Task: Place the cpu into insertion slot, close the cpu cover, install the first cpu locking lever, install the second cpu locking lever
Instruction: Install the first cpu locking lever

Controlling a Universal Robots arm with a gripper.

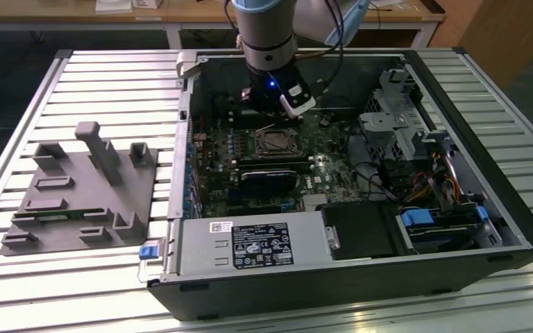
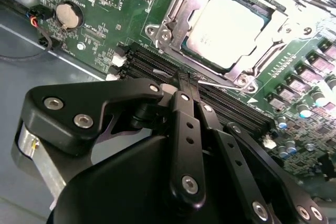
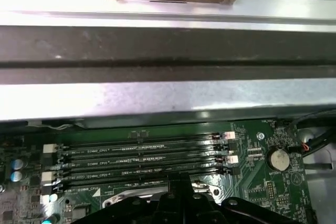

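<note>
Overhead, the gripper (image 2: pixel 185 80) hovers pointing down beside the cpu (image 2: pixel 228 24).

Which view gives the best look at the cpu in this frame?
The second wrist view: the cpu lies seated in the insertion slot, its pale metal top large and unobstructed. The exterior view shows it small and dark beneath the gripper.

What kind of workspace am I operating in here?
It looks like a lab or workshop bench for PC assembly: an open computer case lies on a slatted metal table, a grey fixture block sits beside it, and wooden desks stand behind.
</note>
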